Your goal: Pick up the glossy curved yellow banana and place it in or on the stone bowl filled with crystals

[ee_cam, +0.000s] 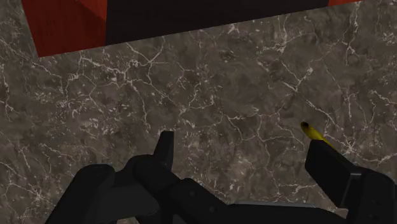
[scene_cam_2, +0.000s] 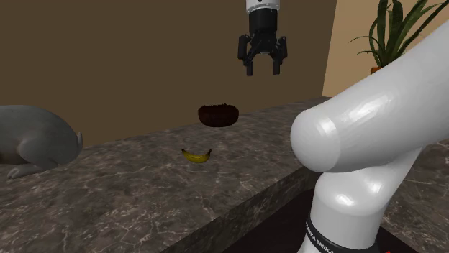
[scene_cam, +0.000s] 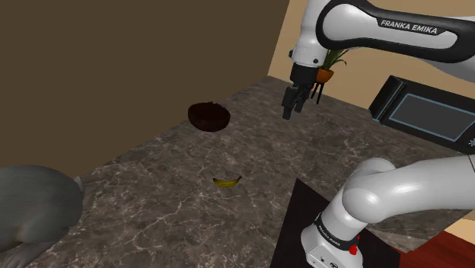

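Observation:
A small yellow banana (scene_cam: 227, 181) (scene_cam_2: 196, 155) lies on the dark marble counter (scene_cam: 167, 198), near its middle. A dark brown bowl (scene_cam: 209, 116) (scene_cam_2: 219, 114) stands farther back, toward the brown wall. My black gripper (scene_cam: 295, 103) (scene_cam_2: 262, 65) hangs high above the counter, open and holding nothing, off to the shoulder view's right of the bowl and well away from the banana. In the wrist view the gripper (ee_cam: 245, 153) looks down on bare marble, and one end of the banana (ee_cam: 312, 132) peeks out beside one finger.
A grey animal figure (scene_cam: 30, 209) (scene_cam_2: 36, 140) sits at the counter's left end. A potted plant (scene_cam: 329, 65) and a black box with a blue-edged panel (scene_cam: 426, 110) stand behind the arm. The black stand top (scene_cam: 304, 221) adjoins the counter.

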### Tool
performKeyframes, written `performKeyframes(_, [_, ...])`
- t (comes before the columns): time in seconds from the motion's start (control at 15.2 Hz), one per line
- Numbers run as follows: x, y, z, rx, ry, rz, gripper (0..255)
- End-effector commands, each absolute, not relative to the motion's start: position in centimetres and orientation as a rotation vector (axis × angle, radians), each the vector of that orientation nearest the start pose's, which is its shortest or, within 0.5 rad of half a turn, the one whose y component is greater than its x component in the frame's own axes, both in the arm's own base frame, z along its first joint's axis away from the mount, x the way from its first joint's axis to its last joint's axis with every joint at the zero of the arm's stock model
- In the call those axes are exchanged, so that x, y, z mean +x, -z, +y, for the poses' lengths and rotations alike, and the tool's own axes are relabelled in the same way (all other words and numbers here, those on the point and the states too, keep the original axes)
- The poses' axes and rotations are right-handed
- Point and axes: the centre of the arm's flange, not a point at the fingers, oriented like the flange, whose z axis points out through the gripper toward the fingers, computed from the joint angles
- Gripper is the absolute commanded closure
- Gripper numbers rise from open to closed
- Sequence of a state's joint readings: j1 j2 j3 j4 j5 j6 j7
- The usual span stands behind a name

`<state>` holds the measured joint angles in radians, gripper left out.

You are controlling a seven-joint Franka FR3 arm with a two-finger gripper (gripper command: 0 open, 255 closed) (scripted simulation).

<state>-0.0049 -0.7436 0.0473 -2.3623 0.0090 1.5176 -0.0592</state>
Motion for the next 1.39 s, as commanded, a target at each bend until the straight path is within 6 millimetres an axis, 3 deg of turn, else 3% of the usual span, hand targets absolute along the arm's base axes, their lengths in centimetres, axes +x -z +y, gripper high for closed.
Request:
performKeyframes(0.0, [31.1, -57.0, 1.8, -3.156, -0.161, -0.138, 0])
performKeyframes(0.66, [34.6, -46.9, 9.5, -3.053, -0.147, -0.781, 0])
performKeyframes(1.32, [34.6, -37.0, 18.3, -2.821, -0.127, -1.388, 0])
